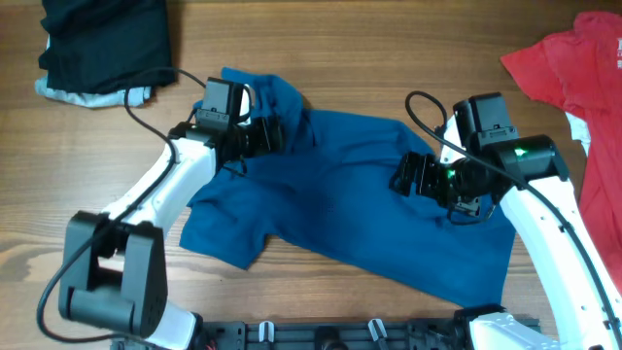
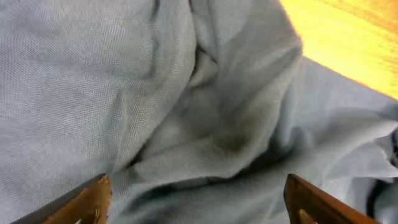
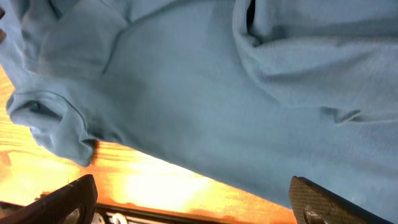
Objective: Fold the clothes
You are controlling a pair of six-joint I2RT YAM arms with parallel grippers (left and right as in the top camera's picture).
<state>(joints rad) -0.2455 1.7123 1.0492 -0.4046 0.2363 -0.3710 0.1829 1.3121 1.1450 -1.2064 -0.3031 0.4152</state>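
Risk is seen chiefly in the rumpled top-left part of the blue shirt (image 1: 360, 194), which is spread across the middle of the counter (image 1: 369, 58) with one sleeve turned toward the near edge. If that ridge of folds is pinched by the left hand (image 1: 264, 136), more than one layer could be caught and the fold dragged crooked. The left hand is held open over it, its fingers (image 2: 93, 199) set wide with nothing between them. The right hand (image 1: 408, 177) is likewise open over the shirt's right half, gripping nothing. Were the cloth pulled from one side only, the whole garment could be slid toward the red shirt (image 1: 573, 68) at the far right. The black piece (image 1: 107, 39) and a pale piece (image 1: 58, 92) under it are cut off at the top left. The collar cannot be made out, and whether the left hand touches the cloth cannot be told; the right hand is clear of it
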